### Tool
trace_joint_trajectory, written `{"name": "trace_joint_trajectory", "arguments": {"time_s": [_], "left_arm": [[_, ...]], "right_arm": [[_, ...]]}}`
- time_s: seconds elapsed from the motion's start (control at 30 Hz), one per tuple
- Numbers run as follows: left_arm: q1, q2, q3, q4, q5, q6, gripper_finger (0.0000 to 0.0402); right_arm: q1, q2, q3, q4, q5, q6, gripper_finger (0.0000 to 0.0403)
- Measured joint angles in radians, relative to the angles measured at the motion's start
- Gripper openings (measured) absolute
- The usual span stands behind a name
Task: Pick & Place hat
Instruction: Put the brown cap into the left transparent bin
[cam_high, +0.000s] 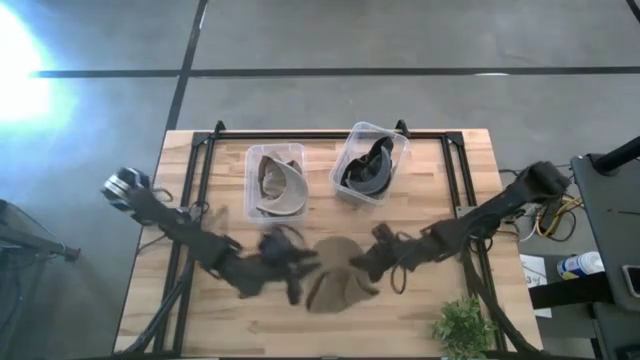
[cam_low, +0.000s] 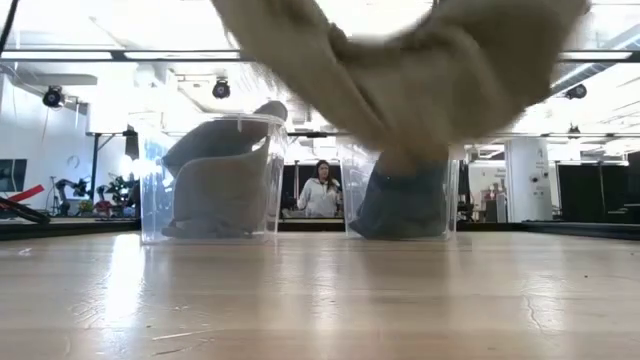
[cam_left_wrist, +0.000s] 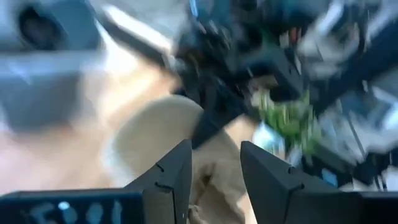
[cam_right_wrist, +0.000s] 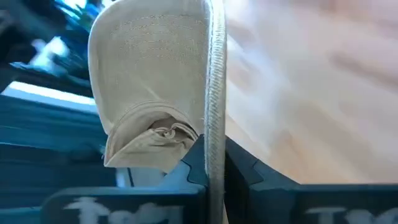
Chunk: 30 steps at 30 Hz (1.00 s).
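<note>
A tan hat (cam_high: 338, 278) hangs between my two grippers over the near middle of the table. In the low view the hat (cam_low: 400, 70) is clear of the wood and sags in the middle. My left gripper (cam_high: 297, 272) is at its left side and my right gripper (cam_high: 368, 262) at its right side. Only the right is shut on it. In the right wrist view the hat's crown (cam_right_wrist: 149, 74) stands beyond the fingers. My left gripper (cam_left_wrist: 216, 180) is part open with the hat (cam_left_wrist: 214, 196) beyond its two fingers, coming level from the table's left. My right gripper (cam_right_wrist: 214, 165) pinches the hat's brim edge (cam_right_wrist: 215, 124) between its two fingers, coming level from the table's right. The brim stands edge-on in the hold, and the hat is lifted clear.
Two clear bins stand at the far middle: the left bin (cam_high: 252, 165) holds a pale hat (cam_high: 280, 185), the right bin (cam_high: 400, 150) a dark hat (cam_high: 368, 168). A small green plant (cam_high: 462, 325) sits at the near right corner. Bare wood lies near the front edge.
</note>
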Motion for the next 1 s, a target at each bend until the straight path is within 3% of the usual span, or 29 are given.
{"name": "trace_joint_trajectory", "arguments": {"time_s": [0.07, 0.2, 0.3, 0.43, 0.57, 0.67, 0.8, 1.0], "left_arm": [[-0.03, -0.09, 0.0, -0.02, -0.116, 0.039, 0.0131], [-0.119, -0.233, 0.0, -0.021, -0.371, 0.203, 0.0131], [-0.175, -0.277, -0.002, -0.033, -0.477, 0.382, 0.0131], [-0.19, -0.276, -0.005, -0.043, -0.519, 0.438, 0.0131], [-0.19, -0.259, -0.005, -0.087, -0.531, 0.369, 0.0131], [-0.209, -0.251, -0.005, -0.124, -0.616, 0.333, 0.0131], [-0.283, -0.252, -0.005, -0.17, -0.832, 0.411, 0.0131], [-0.283, -0.295, -0.015, -0.204, -0.842, 0.446, 0.0131]], "right_arm": [[-0.008, -0.051, 0.021, 0.001, 0.069, -0.049, 0.0014], [-0.036, -0.105, 0.082, -0.002, 0.302, -0.123, 0.0014], [-0.099, -0.105, 0.15, 0.0, 0.398, -0.203, 0.0014], [-0.223, -0.04, 0.282, 0.002, 0.375, -0.331, 0.0014], [-0.337, 0.088, 0.451, -0.002, 0.358, -0.397, 0.0014], [-0.398, 0.208, 0.576, -0.009, 0.358, -0.411, 0.0014], [-0.431, 0.378, 0.712, -0.033, 0.358, -0.384, 0.0013], [-0.442, 0.589, 0.867, -0.132, 0.38, -0.315, 0.0013]]}}
